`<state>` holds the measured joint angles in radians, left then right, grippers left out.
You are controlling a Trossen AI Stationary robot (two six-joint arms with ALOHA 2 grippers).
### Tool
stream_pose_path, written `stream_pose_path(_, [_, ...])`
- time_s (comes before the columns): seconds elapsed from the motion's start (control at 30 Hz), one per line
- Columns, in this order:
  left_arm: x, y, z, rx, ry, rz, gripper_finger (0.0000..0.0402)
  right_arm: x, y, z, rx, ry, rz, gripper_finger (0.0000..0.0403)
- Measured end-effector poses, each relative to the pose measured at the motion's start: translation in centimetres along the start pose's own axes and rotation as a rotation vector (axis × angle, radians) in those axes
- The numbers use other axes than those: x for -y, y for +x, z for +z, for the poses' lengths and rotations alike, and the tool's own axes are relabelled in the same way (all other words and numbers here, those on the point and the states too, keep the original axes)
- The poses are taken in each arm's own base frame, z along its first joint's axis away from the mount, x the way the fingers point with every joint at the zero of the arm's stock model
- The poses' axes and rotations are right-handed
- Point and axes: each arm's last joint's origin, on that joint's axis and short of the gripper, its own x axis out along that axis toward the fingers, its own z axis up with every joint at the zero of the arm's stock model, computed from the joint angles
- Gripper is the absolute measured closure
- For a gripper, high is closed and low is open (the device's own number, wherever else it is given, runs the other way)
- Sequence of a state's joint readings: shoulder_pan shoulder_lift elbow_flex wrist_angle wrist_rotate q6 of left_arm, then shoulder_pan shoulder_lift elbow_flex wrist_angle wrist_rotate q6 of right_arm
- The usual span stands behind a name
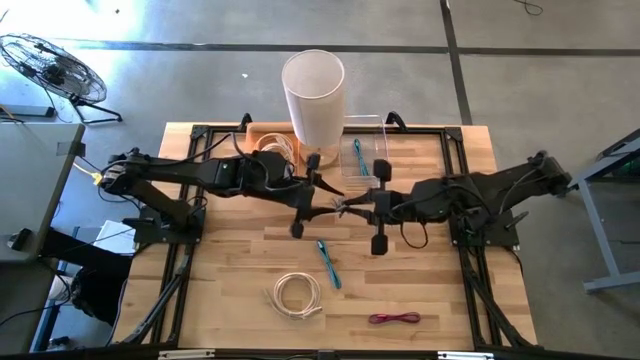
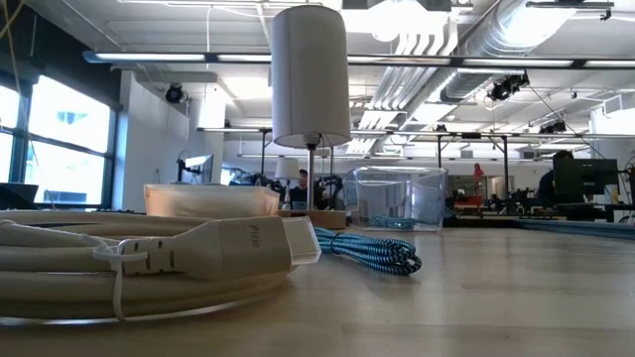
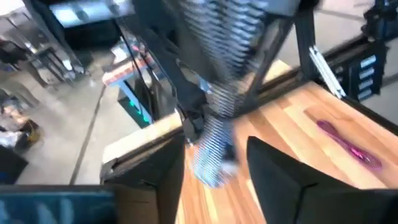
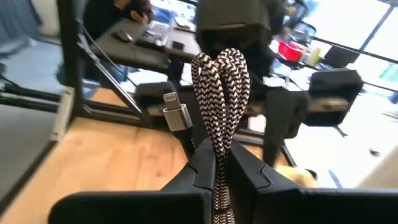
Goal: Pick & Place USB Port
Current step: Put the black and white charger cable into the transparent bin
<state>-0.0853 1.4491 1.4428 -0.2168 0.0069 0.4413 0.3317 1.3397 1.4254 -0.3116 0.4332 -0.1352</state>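
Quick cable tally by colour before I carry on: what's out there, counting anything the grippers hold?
White coiled cable: 2
Blue braided cable on the table: 1
Blue cable in the clear bin: 1
Pink/red cable: 1
Black-and-white braided cable, between left gripper and right gripper: 1
Total: 6 cables. One of the white cables is in the tan bin beside the lamp.

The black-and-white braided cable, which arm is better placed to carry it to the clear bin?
Right, probably. The right gripper is shut on the braided cable, and the clear bin sits on its side of the table. The left gripper only meets it mid-table.
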Motion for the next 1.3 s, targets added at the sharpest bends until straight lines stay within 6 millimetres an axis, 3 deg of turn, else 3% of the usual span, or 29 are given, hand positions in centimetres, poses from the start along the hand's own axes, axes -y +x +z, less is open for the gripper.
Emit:
stream_pose_path(0.17, [0.6, -0.5, -1.2, -0.139, 0.081, -0.07, 0.0197, 1.2, -2.0, -0.6, -0.096, 0.065, -0.177, 0.0393])
stream_pose_path(0.4, [1.4, -1.4, -3.4, -0.383, 0.136, -0.159, 0.0193, 5.5, -3.7, -2.6, -0.236, 0.335, -0.429, 0.0393])
stream_pose_path(0.73, [2.6, -3.8, -6.4, -0.799, 0.162, -0.273, 0.0193, 11.2, -0.8, -5.0, -0.34, 0.533, -0.497, 0.0393])
stream_pose_path(0.93, [3.0, -5.6, -7.6, -1.032, 0.147, -0.304, 0.0192, 15.0, -0.6, -7.2, -0.44, 0.672, -0.552, 0.0393])
stream_pose_path(1.3, [4.3, -6.7, -10.3, -1.257, 0.074, -0.357, 0.0192, 20.0, 1.0, -10.4, -0.525, 0.843, -0.506, 0.0393])
